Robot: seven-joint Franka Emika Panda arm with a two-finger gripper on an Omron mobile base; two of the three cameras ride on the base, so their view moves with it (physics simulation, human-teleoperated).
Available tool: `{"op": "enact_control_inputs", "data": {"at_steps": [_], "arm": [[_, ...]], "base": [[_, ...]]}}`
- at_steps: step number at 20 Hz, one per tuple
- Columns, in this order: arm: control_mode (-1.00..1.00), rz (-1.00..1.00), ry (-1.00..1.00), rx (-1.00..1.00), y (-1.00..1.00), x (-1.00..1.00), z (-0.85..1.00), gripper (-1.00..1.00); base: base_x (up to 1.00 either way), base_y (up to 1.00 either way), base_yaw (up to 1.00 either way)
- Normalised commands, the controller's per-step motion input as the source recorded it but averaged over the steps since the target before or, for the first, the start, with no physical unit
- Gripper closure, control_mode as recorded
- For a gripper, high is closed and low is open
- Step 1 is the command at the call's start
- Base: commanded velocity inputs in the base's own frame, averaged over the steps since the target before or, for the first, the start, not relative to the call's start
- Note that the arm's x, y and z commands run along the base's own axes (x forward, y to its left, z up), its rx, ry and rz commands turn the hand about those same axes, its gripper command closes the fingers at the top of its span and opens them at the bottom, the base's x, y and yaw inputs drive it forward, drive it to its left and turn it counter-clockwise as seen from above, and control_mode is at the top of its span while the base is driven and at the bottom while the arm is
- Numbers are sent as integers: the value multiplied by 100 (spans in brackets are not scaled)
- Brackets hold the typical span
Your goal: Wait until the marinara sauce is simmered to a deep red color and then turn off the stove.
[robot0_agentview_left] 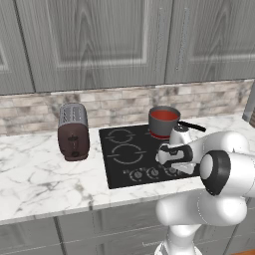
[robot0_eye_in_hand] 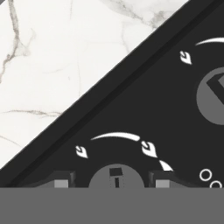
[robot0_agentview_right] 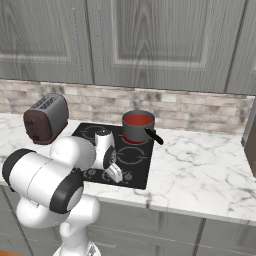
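The white arm rises from its base, bends at a bulky dark-banded elbow and reaches forward and down, the wrist turned so that the tool [robot0_agentview_left: 172, 167] points at the surface below it. In the right base view the tool [robot0_agentview_right: 116, 176] hangs low at the end of the forearm, the hand tilted slightly outward. In the hand view the two dark fingertips [robot0_eye_in_hand: 61, 180] stand on either side of a round knob [robot0_eye_in_hand: 116, 177], close against its flanks, the knob centred between them; whether they press it cannot be told.
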Motion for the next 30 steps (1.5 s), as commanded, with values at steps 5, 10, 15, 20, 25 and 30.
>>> {"op": "enact_control_inputs", "data": {"at_steps": [5,10,15,20,25,30], "arm": [[-100,0,0,0,0,0,0,100],[-100,0,0,0,0,0,0,100],[-100,-7,-3,0,0,0,0,100],[-100,-13,0,0,-2,0,0,100],[-100,-14,0,0,-1,0,0,100],[-100,-14,0,0,0,0,0,100]], "base": [[0,0,0],[0,0,0],[0,0,0],[0,0,0],[0,0,0],[0,0,0]]}}
